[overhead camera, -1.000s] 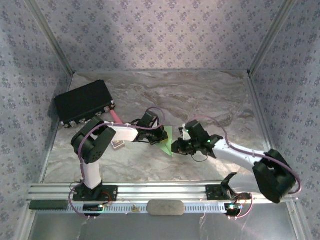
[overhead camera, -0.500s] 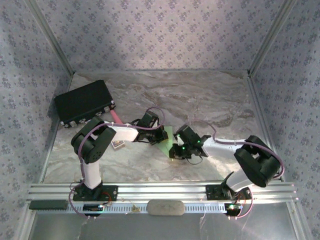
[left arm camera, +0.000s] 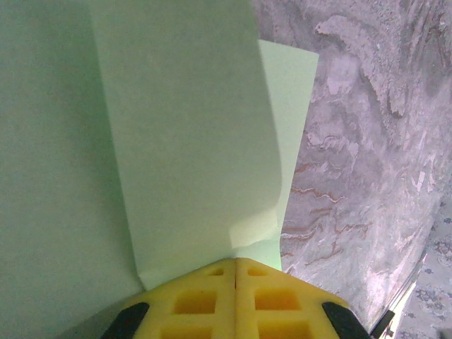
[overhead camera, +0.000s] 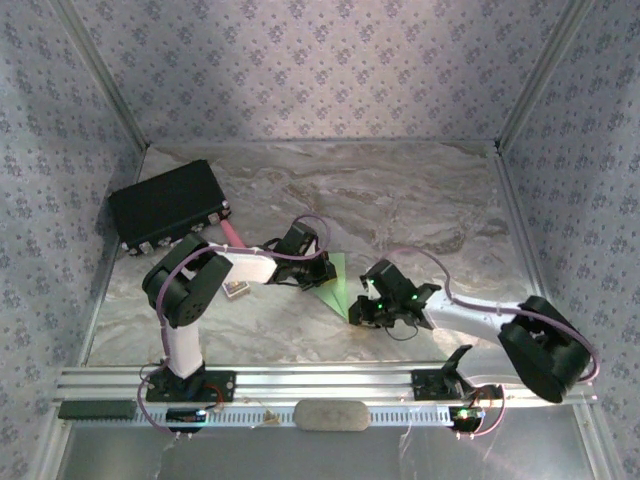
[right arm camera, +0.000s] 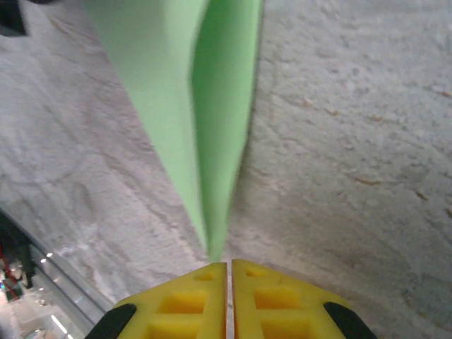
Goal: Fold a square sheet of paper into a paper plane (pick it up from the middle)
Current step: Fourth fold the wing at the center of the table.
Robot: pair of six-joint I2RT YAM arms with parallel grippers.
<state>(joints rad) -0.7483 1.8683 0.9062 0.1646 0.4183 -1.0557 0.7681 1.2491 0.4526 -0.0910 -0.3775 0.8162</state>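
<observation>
The square sheet of paper [overhead camera: 337,287] is a creased pale-green wedge lying on the marble table between both grippers. In the left wrist view its folded layers [left arm camera: 183,141] spread wide and run down into my left gripper [left arm camera: 235,261], whose yellow fingers [left arm camera: 198,300] are shut on it. From above, the left gripper [overhead camera: 321,273] sits at the paper's upper left edge. My right gripper [overhead camera: 362,312] is at the paper's lower tip. In the right wrist view the narrow green point [right arm camera: 212,106] ends at the slightly open jaws of the right gripper [right arm camera: 227,265].
A big black box [overhead camera: 165,205] stands at the back left, with a pink cylinder [overhead camera: 233,235] beside it. A small yellowish card box [overhead camera: 236,290] lies by the left arm. An aluminium rail [overhead camera: 320,380] runs along the near edge. Patterned walls enclose the table.
The right arm's elbow swung in and back out, and its gripper slid down and to the right. The left gripper stayed put, still shut.
</observation>
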